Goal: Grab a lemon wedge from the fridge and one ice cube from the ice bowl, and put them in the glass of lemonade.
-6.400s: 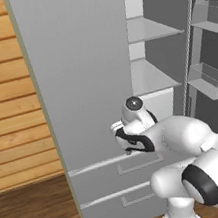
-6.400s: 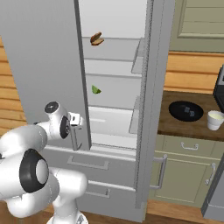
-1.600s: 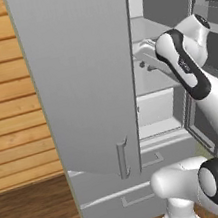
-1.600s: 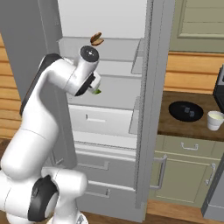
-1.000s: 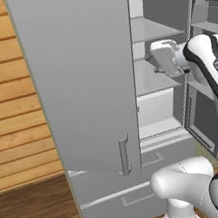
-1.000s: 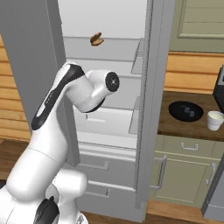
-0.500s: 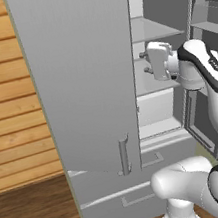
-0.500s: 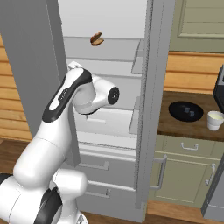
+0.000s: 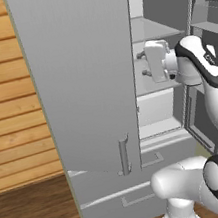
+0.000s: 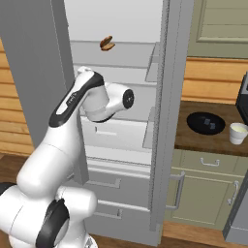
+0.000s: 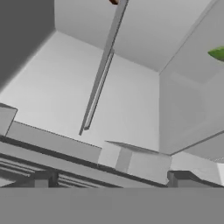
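Fridge (image 9: 86, 84) door open, arm reaching in toward the middle shelf, gripper (image 9: 144, 64) spread wide and empty, lemon wedge (image 11: 217, 53) just ahead, not yet reached.

My arm is raised and bent at the elbow, forearm slanting steeply upward, wrist turned toward the left — my gripper (image 9: 143, 64) stands with jaws spread wide, fingertips (image 11: 43, 178) apart, clasping nothing.

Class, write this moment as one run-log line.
end effector: open, empty, inside fridge | lemon wedge: on shelf, ungrasped | ice bowl, glass of lemonade: on counter
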Controlling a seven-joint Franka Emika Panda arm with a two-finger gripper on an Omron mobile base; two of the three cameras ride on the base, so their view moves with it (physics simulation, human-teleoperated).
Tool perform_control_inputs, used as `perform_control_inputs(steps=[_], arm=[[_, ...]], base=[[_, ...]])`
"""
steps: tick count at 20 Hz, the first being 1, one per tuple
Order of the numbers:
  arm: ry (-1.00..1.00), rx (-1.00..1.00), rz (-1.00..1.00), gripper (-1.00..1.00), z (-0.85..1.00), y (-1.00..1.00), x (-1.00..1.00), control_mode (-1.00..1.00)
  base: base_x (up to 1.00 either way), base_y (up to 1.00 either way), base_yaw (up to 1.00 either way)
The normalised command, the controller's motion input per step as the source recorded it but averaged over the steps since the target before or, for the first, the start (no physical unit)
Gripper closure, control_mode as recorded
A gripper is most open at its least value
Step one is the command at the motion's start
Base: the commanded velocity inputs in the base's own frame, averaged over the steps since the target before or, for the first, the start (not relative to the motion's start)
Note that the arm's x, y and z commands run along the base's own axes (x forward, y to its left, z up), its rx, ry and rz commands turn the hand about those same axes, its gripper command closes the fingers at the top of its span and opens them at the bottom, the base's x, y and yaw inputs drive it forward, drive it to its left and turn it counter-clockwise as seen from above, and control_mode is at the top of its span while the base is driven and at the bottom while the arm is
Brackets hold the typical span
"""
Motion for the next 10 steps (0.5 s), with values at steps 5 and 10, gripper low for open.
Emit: perform_control_inputs(steps=[5,10], arm=[[0.04,0.0,0.05,-1.0,0.0,0.0,0.25,-1.0],[0.11,0.0,0.05,-1.0,0.0,0.04,0.25,-1.0]], base=[[0.0,0.0,0.0],[0.0,0.0,0.0]])
